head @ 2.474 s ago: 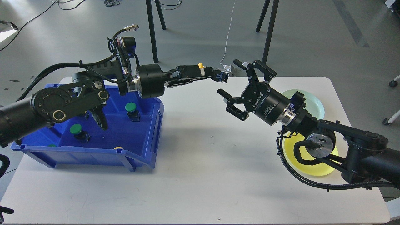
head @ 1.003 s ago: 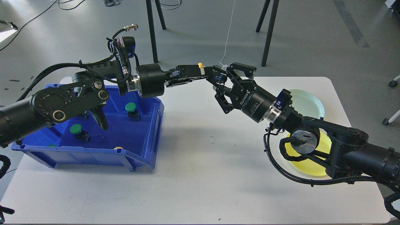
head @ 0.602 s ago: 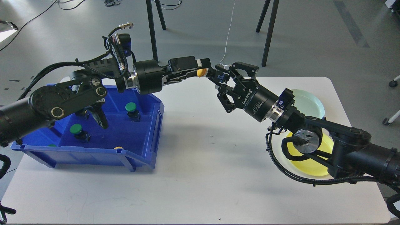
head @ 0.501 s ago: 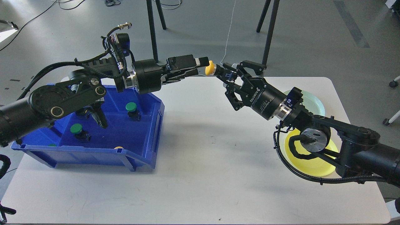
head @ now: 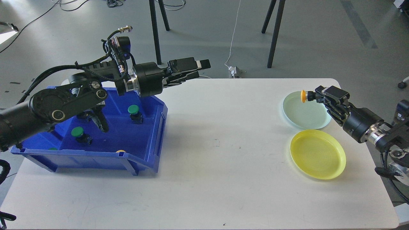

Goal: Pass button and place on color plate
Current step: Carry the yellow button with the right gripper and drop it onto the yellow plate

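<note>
My right gripper is shut on a yellow-capped button and holds it above the far left rim of the pale green plate. The yellow plate lies just in front of that plate, at the right of the white table. My left gripper is open and empty, held in the air above the table's far edge, to the right of the blue bin.
The blue bin at the left holds green-capped buttons, and a yellow cap shows at its front wall. My left arm's elbow hangs over the bin. Black stand legs rise behind the table.
The button passed from my left gripper to my right. The right gripper closed on it and carried it right, over the pale green plate. The left gripper opened and drew back left.
</note>
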Robot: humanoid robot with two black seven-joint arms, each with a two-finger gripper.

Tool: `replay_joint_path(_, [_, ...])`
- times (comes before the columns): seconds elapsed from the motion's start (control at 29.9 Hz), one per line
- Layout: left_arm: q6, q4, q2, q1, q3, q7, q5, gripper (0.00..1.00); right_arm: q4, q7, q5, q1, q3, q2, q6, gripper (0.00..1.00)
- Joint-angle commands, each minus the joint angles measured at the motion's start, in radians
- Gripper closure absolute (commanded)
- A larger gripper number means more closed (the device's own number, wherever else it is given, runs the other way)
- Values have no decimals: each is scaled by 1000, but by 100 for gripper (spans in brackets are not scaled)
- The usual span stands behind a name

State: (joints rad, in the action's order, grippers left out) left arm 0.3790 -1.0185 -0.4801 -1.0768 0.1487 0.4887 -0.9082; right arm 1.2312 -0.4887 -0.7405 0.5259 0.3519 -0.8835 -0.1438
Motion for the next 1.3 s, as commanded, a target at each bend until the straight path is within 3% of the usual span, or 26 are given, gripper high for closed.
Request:
replay_joint_path(0.0, [1,0,0,0,-1,0,0,14,-7,0,-123,-81,-2,-26,-94,99])
replay_joint_path(0.4, [1,1,0,0,0,0,0,14,-139,0,-249,-191,-10,24,-140,94])
replay_joint_path(0.77, [1,1,0,0,0,0,0,13,-216,0,-238,-207,-8,169,-142,73])
replay_joint_path(0.9, [1,1,1,0,0,0,0,13,-216,0,-234,-211,-7,189,-143,60])
replay_joint_path(1.0, [1,1,1,0,0,0,2,13,-214,0,-234,-228,7,190,-145,44])
replay_joint_path(1.27, [1,1,0,0,0,0,2,13,-213,0,-179,-236,18,178,-148,33])
